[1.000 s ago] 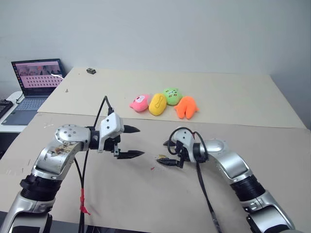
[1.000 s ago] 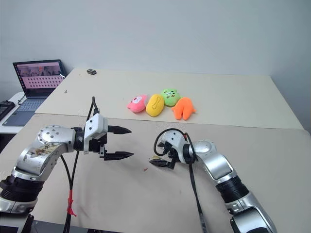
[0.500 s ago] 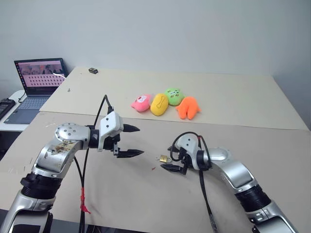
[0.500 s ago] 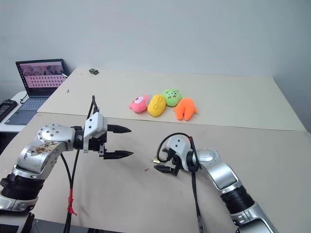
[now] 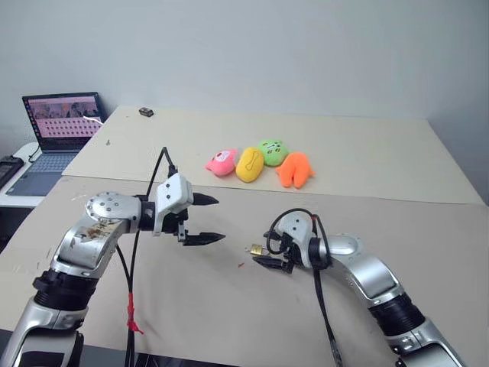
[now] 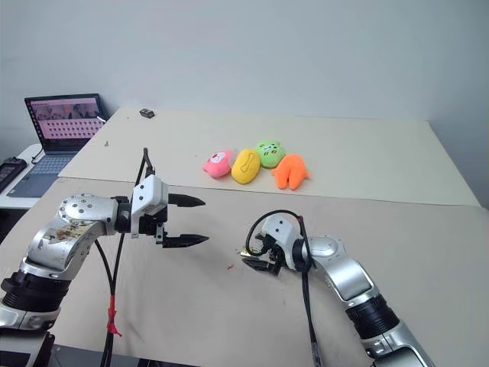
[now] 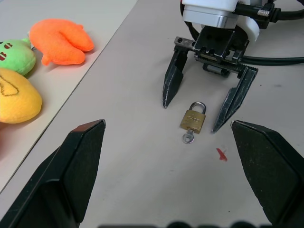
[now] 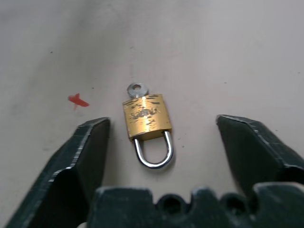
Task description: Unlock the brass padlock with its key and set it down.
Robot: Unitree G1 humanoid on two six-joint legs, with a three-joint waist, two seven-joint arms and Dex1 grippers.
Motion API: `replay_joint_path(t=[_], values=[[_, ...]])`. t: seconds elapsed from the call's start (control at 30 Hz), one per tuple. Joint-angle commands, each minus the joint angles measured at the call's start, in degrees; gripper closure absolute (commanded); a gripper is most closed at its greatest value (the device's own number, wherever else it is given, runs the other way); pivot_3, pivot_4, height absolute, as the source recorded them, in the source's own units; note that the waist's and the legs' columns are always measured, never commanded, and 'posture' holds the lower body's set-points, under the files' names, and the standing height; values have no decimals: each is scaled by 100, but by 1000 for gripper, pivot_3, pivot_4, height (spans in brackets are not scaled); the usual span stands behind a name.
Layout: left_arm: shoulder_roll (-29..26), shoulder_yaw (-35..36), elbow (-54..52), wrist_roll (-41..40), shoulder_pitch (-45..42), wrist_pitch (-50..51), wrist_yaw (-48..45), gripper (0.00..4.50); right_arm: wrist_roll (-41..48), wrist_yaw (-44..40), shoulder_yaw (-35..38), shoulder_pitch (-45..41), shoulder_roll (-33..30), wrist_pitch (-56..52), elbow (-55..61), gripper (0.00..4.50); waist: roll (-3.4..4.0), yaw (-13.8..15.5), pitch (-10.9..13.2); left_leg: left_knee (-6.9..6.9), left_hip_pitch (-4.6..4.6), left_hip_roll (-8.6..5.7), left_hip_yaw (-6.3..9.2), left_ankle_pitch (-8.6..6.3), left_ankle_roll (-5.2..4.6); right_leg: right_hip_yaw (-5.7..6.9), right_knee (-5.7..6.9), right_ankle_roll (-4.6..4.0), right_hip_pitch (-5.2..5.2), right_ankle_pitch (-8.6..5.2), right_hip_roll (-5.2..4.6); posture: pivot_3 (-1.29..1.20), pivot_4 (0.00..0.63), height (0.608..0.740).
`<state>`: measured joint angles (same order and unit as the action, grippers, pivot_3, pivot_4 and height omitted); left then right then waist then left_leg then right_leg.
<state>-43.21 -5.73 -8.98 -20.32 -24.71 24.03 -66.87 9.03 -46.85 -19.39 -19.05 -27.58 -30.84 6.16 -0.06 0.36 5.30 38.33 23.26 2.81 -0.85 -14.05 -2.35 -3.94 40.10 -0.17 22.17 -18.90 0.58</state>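
Brass padlock (image 8: 147,117) flat on desk (image 5: 229,306), worn engraving unreadable; right gripper (image 7: 204,109) fingers apart astride it, left gripper (image 5: 210,220) fingers apart.

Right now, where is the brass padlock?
The brass padlock lies flat on the table, key in its base, between the right gripper's open fingers without touching them, a small red mark beside it.

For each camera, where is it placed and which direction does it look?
Head eyes: look forward and down over the table, both arms, the plush toys, a laptop.
Left wrist: along the open left gripper at the right gripper straddling the brass padlock.
Right wrist: between its fingers, down on it.
All share the padlock.
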Motion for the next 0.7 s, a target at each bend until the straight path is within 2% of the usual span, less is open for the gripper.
replay_joint_path(t=[0.03, 0.17, 0.2, 0.3, 0.7], values=[[-43, 99, 2, 20, -128, -86, 28, 0, -52, -26, -22, -15, 18, -13, -76, 2185, 0, -1, 0, 0, 1, 1, 0, 0, 0, 0, 1, 0, 1, 0, 1, 0, 150, 650], [11, 137, 68, -18, -125, 19, 129, 0, -82, -37, -21, -54, 9, 1, -55, 3508, 0, -6, -1, -2, 2, 1, 1, -2, -3, 0, 3, 0, 1, 0, 1, 0, 150, 650], [37, 142, 108, -31, -131, 35, 158, 0, -87, -37, -14, -67, 10, 3, -52, 3587, 0, -7, -1, -2, 3, 1, 1, -2, -3, 1, 4, 0, 1, 0, 1, 0, 150, 650], [86, 75, 393, 84, -150, 21, 266, 0, -136, -12, 40, -108, -54, 7, 73, 3587, 0, -8, -1, -2, 3, 1, 2, -2, -3, 0, 4, 0, 0, 0, -1, 0, 150, 650], [951, -260, 1615, -108, -703, 529, 198, 0, -819, 94, 311, -493, -876, 446, 1107, 3587, 1, 19, -1, 11, 26, -2, 1, -2, -3, 0, 3, -1, 7, 1, -3, 0, 150, 650]])
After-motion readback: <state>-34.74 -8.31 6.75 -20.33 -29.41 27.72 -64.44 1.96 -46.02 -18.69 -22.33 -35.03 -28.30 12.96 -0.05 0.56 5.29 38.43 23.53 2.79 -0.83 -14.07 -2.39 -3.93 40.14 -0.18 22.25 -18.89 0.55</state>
